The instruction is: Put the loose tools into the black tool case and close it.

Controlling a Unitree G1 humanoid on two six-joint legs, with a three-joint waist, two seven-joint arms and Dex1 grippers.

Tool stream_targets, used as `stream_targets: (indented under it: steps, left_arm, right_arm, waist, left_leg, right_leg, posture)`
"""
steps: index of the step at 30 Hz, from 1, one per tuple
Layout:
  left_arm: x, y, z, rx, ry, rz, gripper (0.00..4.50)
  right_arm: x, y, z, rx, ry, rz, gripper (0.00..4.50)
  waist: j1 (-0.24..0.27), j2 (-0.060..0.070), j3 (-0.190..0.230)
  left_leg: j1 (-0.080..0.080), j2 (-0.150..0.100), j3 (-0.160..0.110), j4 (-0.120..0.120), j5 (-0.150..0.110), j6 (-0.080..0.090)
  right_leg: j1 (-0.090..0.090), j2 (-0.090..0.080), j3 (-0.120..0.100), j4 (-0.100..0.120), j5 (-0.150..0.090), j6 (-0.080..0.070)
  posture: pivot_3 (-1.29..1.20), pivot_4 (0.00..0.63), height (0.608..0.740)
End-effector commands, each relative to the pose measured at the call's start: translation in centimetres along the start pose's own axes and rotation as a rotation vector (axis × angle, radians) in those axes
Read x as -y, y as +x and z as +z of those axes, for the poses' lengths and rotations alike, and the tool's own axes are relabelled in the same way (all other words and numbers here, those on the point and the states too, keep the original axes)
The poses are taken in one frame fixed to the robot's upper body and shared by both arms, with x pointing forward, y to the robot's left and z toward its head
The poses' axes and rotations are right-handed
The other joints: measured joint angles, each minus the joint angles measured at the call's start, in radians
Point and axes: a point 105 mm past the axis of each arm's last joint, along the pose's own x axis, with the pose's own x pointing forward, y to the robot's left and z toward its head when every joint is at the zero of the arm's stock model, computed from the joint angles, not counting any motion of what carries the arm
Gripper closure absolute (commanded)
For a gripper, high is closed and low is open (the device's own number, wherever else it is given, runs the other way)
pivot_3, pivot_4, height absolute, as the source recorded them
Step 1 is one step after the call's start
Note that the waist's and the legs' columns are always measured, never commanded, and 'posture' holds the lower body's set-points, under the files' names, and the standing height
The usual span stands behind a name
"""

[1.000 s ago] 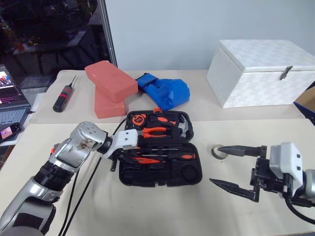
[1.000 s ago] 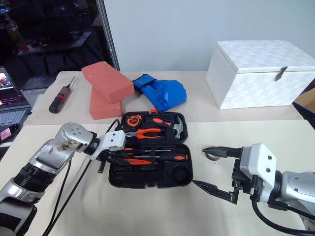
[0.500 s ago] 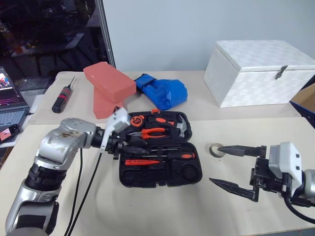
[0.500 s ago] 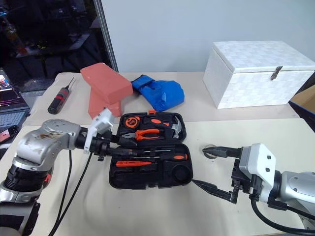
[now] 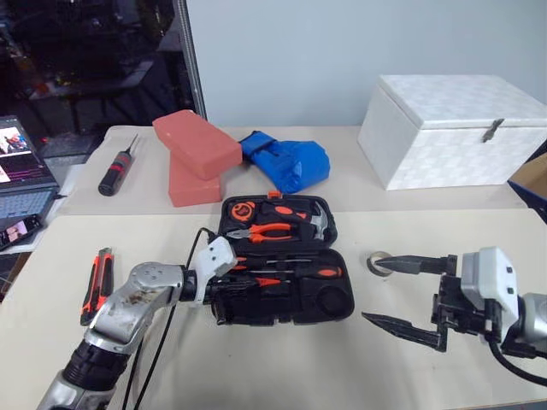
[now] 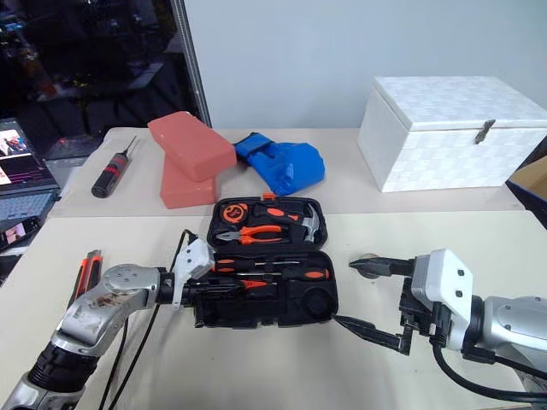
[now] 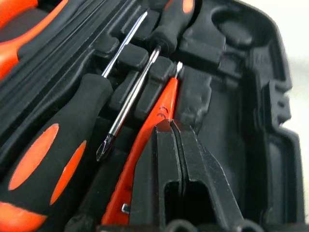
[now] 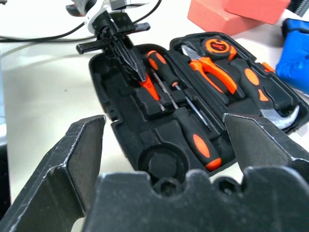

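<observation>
You see the black tool case lying open on the near table, with pliers, hammer and two black-and-orange screwdrivers seated in its slots. Your right gripper hangs beside the case, jaws spread wide and empty. Your left gripper is clenched, its tips pressed down on the thin orange tester screwdriver in the case's near half. The utility knife lies loose left of that arm; the small tape roll rests right of the case
</observation>
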Motion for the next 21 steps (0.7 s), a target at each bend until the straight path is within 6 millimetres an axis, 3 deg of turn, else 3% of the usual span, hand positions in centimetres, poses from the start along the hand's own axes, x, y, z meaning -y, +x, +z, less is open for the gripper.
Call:
stream_targets:
  steps: [1, 2, 6, 10, 11, 15, 19, 20, 21]
  left_arm:
    - [-0.1, 0.3, -2.8, -0.082, -0.047, 0.055, 4.45]
    - [-0.1, 0.4, -2.5, -0.060, -0.049, 0.060, 4.45]
    - [0.3, -0.8, 1.9, 0.202, -0.073, 0.043, 4.45]
    - [1.3, -2.4, 4.7, 0.314, -0.063, -0.018, 4.45]
    - [1.6, -2.7, 5.2, 0.328, -0.057, -0.039, 3.94]
    - [3.2, -3.4, 6.9, 0.351, -0.027, -0.121, 2.58]
    - [2.8, -4.1, 7.3, 0.342, -0.015, -0.106, 1.14]
    - [2.3, -4.0, 7.3, 0.345, -0.027, -0.056, 0.77]
    - [0.5, -4.6, 7.0, 0.356, -0.075, 0.063, 0.33]
  right_arm:
    - [0.3, -0.7, 0.4, -0.019, -0.013, -0.032, 0.00]
    - [0.4, -0.8, 0.3, -0.021, -0.006, -0.043, 0.00]
    - [1.8, -1.1, -0.4, -0.033, 0.020, -0.201, 0.00]
    - [2.6, -1.4, -2.9, -0.162, 0.045, -0.276, 0.00]
    - [2.8, -1.2, -3.3, -0.184, 0.039, -0.276, 0.00]
    - [4.8, -1.1, -6.4, -0.327, 0.102, -0.292, 0.00]
    - [5.5, 0.3, -7.0, -0.322, 0.140, -0.229, 0.95]
    - [5.7, 0.4, -6.9, -0.317, 0.101, -0.231, 1.26]
    - [5.7, 1.5, -5.8, -0.249, 0.078, -0.221, 1.68]
  waist:
    - [0.000, 0.002, -0.003]
    - [-0.001, 0.002, -0.003]
    - [-0.005, 0.002, -0.003]
    - [-0.007, 0.001, -0.002]
    - [-0.007, 0.001, -0.002]
    - [-0.011, 0.001, -0.002]
    - [-0.011, 0.000, -0.001]
    - [-0.011, 0.000, -0.001]
    - [-0.010, 0.001, -0.001]
  left_leg:
    - [0.001, 0.000, 0.000, 0.000, 0.000, 0.000]
    - [0.003, 0.000, 0.000, 0.000, 0.000, 0.000]
    - [0.004, 0.001, 0.000, 0.000, 0.000, 0.000]
    - [-0.005, 0.001, 0.000, 0.001, 0.000, 0.000]
    - [-0.006, 0.000, 0.000, 0.001, 0.000, 0.000]
    - [-0.007, 0.000, 0.002, 0.001, -0.001, 0.001]
    - [-0.005, 0.000, 0.001, 0.001, 0.000, 0.001]
    - [-0.005, 0.000, 0.001, 0.001, 0.000, 0.001]
    - [-0.004, 0.000, 0.001, 0.001, 0.000, 0.001]
  right_leg:
    - [0.001, 0.000, 0.000, 0.000, 0.000, 0.000]
    - [0.003, -0.001, 0.000, 0.000, 0.000, 0.000]
    - [0.004, -0.001, 0.000, 0.001, -0.001, 0.001]
    - [-0.006, 0.001, -0.001, 0.001, 0.000, 0.000]
    - [-0.006, 0.001, -0.001, 0.001, 0.001, -0.001]
    - [-0.006, 0.001, -0.001, 0.000, 0.005, -0.007]
    - [-0.004, 0.001, -0.001, 0.000, 0.001, 0.000]
    - [-0.004, 0.001, -0.001, 0.001, 0.000, 0.000]
    - [-0.004, 0.002, -0.001, 0.000, 0.000, 0.000]
  posture:
    - [0.00, 0.150, 0.740]
    - [0.00, 0.150, 0.740]
    - [0.00, 0.150, 0.740]
    - [0.00, 0.150, 0.740]
    - [0.00, 0.150, 0.740]
    - [0.00, 0.150, 0.740]
    - [0.00, 0.150, 0.740]
    - [0.00, 0.150, 0.740]
    - [0.00, 0.150, 0.740]
